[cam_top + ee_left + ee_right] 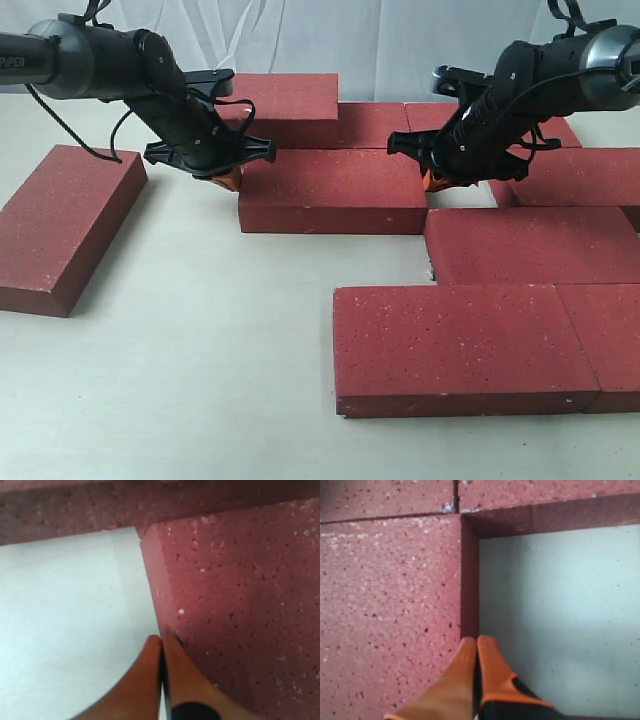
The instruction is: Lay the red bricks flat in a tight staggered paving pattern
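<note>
Lying flat on the pale bench, matte dark-red speckled rectangular bricks cluster round a middle brick; one lone brick sits well left of it. The left jaws, clenched empty, sit at its left end, the right jaws, likewise, at its right.

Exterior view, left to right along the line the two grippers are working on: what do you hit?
In order: lone brick → left gripper, jaws shut → brick between the grippers → right gripper, jaws shut → brick at the right edge.
</note>
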{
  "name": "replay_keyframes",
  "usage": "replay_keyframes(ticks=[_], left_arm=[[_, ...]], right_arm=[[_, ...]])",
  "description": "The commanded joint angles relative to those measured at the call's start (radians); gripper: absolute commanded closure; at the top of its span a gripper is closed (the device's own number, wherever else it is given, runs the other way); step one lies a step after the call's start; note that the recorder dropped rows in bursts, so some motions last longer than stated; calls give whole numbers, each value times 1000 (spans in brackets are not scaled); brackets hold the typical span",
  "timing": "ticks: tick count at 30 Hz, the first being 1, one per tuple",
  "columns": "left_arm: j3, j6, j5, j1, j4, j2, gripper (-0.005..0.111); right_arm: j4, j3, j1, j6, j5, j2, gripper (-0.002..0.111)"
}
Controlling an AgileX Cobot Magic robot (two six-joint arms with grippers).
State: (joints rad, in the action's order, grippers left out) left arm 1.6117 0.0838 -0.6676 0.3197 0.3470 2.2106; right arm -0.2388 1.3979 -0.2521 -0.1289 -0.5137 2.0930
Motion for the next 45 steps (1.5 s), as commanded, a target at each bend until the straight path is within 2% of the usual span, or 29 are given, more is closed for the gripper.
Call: replay_keyframes(ticks=[1,14,21,27,35,40,45], left_arm=[[7,-6,41,12,31,-1,107],[7,-2,39,14,57,-1,107],[7,5,74,63,69,-1,107],[7,5,79,72,86,-1,107],[7,-3,54,41,22,-1,107],[7,-3,17,21,20,-1,107],[7,-6,6,21,15,-1,107]], right_arm=[[-62,6,1,50,-2,-1,109],[-46,6,3,46,-13,-75,109],[11,6,40,-3,-33,-75,109],[44,6,44,-6,-42,-75,109],[52,6,177,-41,-175,-99,109],[68,4,180,-41,-190,-151,109],[5,4,164,23,-199,-192,109]])
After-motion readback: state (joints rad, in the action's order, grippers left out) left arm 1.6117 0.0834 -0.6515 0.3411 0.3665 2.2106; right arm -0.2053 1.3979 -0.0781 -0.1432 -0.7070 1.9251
